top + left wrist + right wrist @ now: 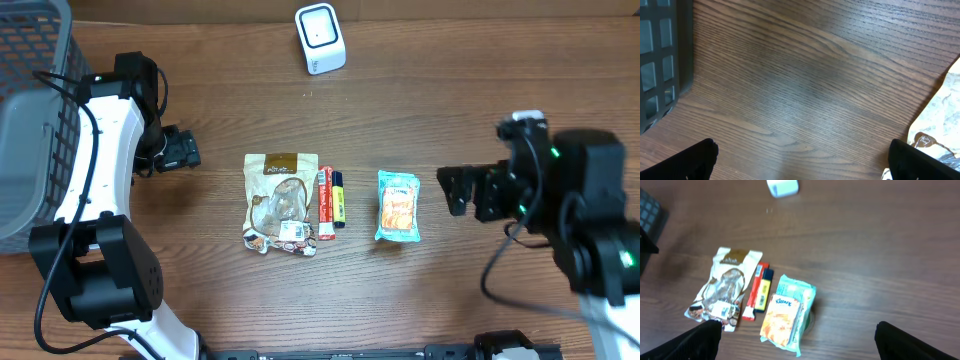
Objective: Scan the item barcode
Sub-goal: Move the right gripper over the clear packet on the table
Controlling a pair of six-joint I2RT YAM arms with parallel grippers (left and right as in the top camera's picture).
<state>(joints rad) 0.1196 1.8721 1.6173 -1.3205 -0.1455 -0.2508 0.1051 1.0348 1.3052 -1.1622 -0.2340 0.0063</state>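
Found left gripper [802, 167] with fingers [692, 161] spread to full width, holding nothing; only bare table [805, 75] between them. Recorded no contact with any item. Placed it over the left part of the table, just beside the grey wire basket [30, 110] and well apart from the goods, with one crinkled edge of the snack pouch [282, 203] showing at the right border of its wrist view.

Found right gripper [453, 190] likewise with fingers [695, 341] spread wide and empty. Placed it at the right end of the row of goods, near the tissue pack [398, 206] but not touching it.

Logged four items lying flat in a row mid-table, left to right on the overhead view: snack pouch, red stick [325, 203], yellow-and-black stick [339, 197], then the tissue pack. Noted pouch and red stick touching, the two sticks side by side, the tissue pack apart from them across a strip of bare wood. Noted a white label at the pouch's lower end; could not read a barcode on any item at this size.

Located the white barcode scanner [320, 38] at the far edge of the table, behind the row, well apart from both grippers and every item.
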